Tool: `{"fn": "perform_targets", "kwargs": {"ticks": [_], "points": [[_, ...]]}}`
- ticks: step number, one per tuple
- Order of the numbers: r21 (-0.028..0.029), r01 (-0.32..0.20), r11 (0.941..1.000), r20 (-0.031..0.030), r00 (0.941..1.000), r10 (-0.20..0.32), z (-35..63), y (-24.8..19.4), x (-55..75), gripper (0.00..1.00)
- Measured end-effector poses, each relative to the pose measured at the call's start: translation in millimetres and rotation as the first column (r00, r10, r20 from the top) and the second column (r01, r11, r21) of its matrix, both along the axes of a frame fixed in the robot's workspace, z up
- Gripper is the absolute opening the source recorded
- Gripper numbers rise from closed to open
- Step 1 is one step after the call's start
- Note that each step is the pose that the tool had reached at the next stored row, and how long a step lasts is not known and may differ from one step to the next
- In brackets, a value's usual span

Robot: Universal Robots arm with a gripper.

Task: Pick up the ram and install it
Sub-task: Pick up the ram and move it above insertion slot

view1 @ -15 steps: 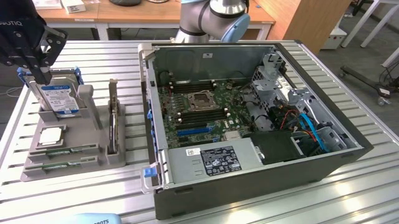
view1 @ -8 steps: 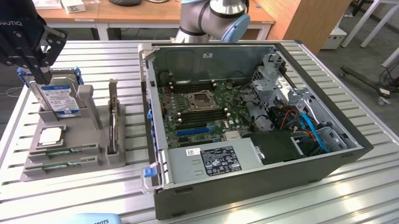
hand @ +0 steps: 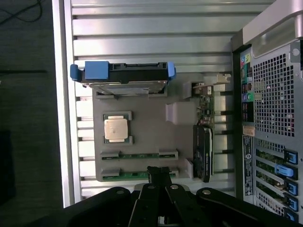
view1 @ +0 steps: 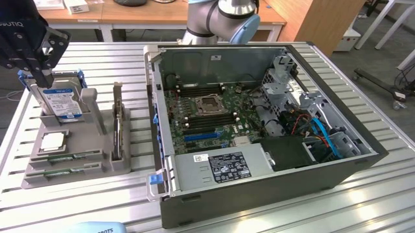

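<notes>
So, the exterior view is giving the whole layout. The open PC case (view1: 259, 131) is sitting on the slatted desk (view1: 97, 58) with its motherboard (view1: 207, 107) facing up. The grey holder (view1: 39, 182) is lying just beside the case, on the exterior view's left, and the arm (view1: 220, 17) is rising behind the case.

The wrist view is looking straight down on the holder (hand: 147, 118) and is adding the case's rear panel (hand: 270, 104), with its vents and ports.

Both views are showing the holder's load:
- The hard drive (view1: 61, 99) in its blue caddy is standing on edge at one end.
- The CPU (view1: 53, 141) is lying flat next to it.
- One ram stick (view1: 71, 157) is sitting in the slot beside the CPU.
- A second ram stick (view1: 65, 171) is sitting in the slot at the holder's edge.
- The expansion card (view1: 116, 131) is standing upright on the case side.

From above, the sticks (hand: 137, 155) and (hand: 132, 175) are reading as thin green strips lying parallel.

The pincer (view1: 39, 77) is hanging fingers-down at the exterior view's upper left, above the hard drive. It is well clear of the holder and touching nothing. In the wrist view the pincer (hand: 158, 171) is clenched and empty, with its tip overlapping the second ram stick. Both sticks are sitting in their slots, ungrasped.
</notes>
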State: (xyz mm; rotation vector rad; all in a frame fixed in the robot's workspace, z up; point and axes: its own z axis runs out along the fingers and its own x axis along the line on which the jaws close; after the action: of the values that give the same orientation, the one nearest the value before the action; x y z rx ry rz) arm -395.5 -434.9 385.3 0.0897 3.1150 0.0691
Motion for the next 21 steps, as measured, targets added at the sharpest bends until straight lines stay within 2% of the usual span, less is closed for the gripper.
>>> {"fn": "perform_targets", "kwargs": {"ticks": [6,12,17,21], "points": [[0.0000,-0.057,0.9984,0.0000,0.9984,0.057,0.0,0.0,0.1,0.10],[0.0000,-0.130,0.9915,0.0000,0.9915,0.130,-0.1,0.0,0.1,0.10],[0.0000,-0.204,0.9790,0.0001,0.9790,0.204,-0.2,0.0,0.1,0.10],[0.0000,-0.266,0.9639,0.0000,0.9639,0.266,-0.2,0.0,0.1,0.10]]}}
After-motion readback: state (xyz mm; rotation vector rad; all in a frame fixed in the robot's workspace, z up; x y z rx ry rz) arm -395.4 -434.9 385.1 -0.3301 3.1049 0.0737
